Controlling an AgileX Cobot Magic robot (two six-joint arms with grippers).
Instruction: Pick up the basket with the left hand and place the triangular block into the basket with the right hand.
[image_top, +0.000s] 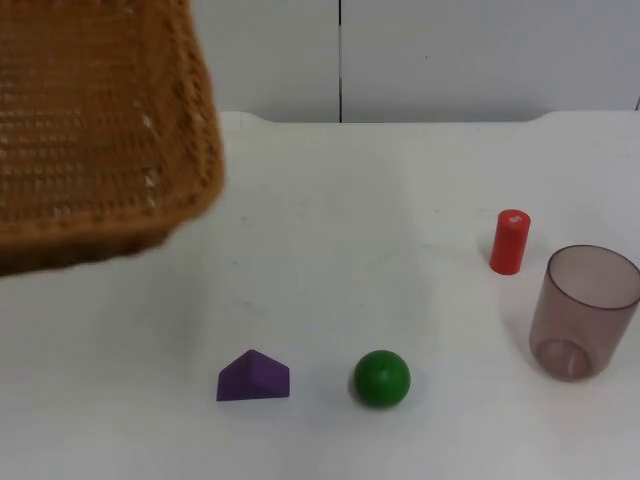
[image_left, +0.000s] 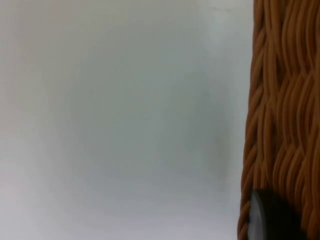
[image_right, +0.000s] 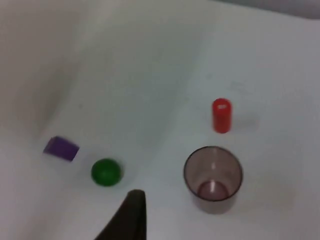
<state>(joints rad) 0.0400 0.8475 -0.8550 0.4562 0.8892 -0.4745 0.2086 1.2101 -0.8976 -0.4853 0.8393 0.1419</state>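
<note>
One wicker basket (image_top: 100, 130) is clamped aloft by the left gripper (image_left: 270, 215); the purple triangular block (image_top: 253, 377) should be approached squarely, clear of the green ball (image_top: 381, 378); whether the right gripper (image_right: 127, 220) is parted cannot be told.

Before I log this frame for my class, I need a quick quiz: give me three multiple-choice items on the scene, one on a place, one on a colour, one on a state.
1. What lies right beside the purple triangular block on the table?
A. a green ball
B. a red cylinder
C. a clear cup

2. What colour is the small upright cylinder?
A. blue
B. red
C. yellow

3. How is the basket placed?
A. flat on the table
B. upside down over the ball
C. lifted off the table, tilted

Key: 1 A, the green ball sits just next to the block, apart from it. 2 B, it is red, standing near the cup. 3 C, the top view shows it raised and tilted, with the block still on the table; the left gripper is at its woven rim, and the right gripper is raised, out of the top view.
</note>
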